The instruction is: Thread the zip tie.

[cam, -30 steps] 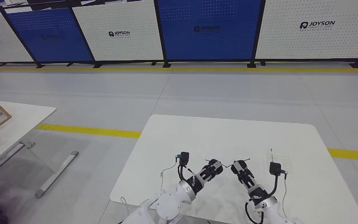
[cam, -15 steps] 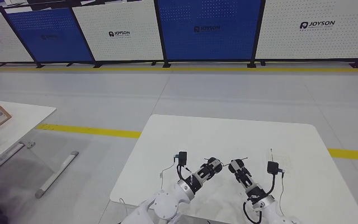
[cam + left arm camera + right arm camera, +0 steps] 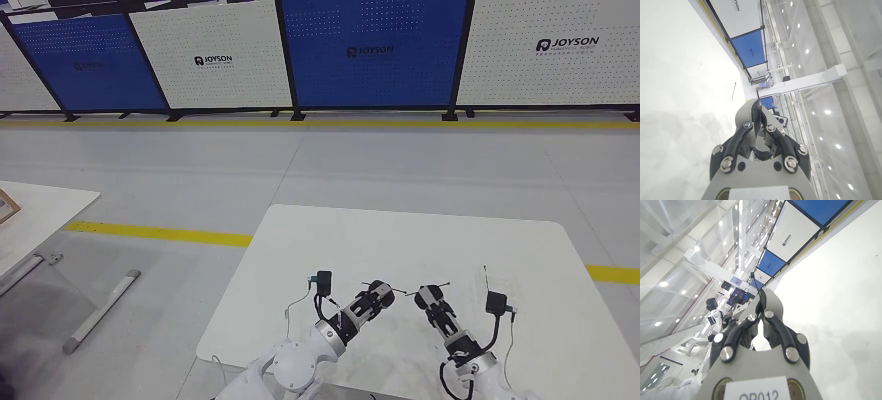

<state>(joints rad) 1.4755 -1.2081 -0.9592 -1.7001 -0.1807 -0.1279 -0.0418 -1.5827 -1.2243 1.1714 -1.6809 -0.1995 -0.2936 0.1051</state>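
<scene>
Our right gripper [image 3: 424, 293] sits slightly farther right than before; it and our left gripper [image 3: 382, 290] each clamp a separate zip tie [image 3: 755, 281].

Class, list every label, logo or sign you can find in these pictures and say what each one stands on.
Dark logo with a word: on the white perforated wall panels; a brand mark, not copied out.
Faint logo: on the blue perforated wall panels; too small to read.
White paper label at the base of the right gripper: dark characters, cut off by the picture's edge.
</scene>
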